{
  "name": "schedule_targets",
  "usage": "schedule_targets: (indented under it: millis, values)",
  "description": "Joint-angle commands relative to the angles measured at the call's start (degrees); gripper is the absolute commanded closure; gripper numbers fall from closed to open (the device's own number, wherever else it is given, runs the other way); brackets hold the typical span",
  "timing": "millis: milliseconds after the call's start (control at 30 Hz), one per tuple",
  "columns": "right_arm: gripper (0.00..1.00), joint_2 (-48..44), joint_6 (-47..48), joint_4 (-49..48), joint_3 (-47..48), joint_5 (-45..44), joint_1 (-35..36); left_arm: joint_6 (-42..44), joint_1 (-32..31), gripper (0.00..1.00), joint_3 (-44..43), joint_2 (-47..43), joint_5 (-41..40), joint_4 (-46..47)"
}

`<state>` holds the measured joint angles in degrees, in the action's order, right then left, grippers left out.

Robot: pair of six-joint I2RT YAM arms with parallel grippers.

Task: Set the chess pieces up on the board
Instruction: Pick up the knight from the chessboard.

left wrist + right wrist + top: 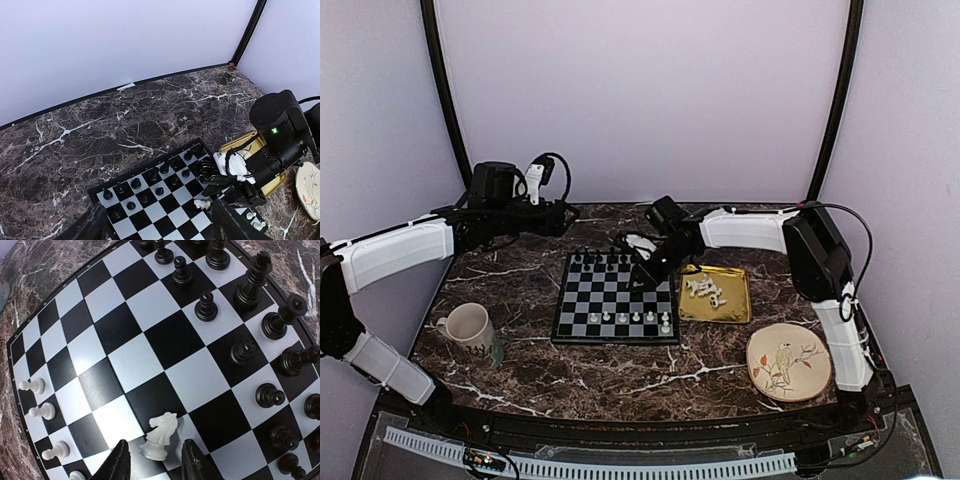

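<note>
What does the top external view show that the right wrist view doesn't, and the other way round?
Only the top view: the mug, the gold tray holding loose white pieces, the bird plate, the left arm and right arm. Only the right wrist: a white knight lying on its side inside the open right gripper. Both: the board, black pieces at one end, white pawns at the other.
</note>
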<state>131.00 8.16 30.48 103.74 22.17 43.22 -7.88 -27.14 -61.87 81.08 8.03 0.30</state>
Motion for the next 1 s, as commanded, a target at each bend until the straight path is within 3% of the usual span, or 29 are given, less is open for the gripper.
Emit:
schedule_targets:
  millis: [0,300,767,967]
  values:
    - [0.65,1.8,-0.5,1.4,1.5,-5.7,0.9,0.2,0.3,0.26,0.0,-1.1,0.3,0.1]
    - [0.68,2.4,0.7,1.9,1.7,-8.4,2.1,0.0,0.3,0.26,0.0,-0.7,0.6,0.2]
    - [0.90,-0.9,4.6,0.6,-2.7,-11.4,3.0,0.0,0.3,0.26,-0.1,-0.4,0.8,0.0]
    - [0.92,-12.5,5.5,-8.0,-12.5,-1.7,0.6,-3.1,0.3,0.28,0.1,1.1,1.0,0.6]
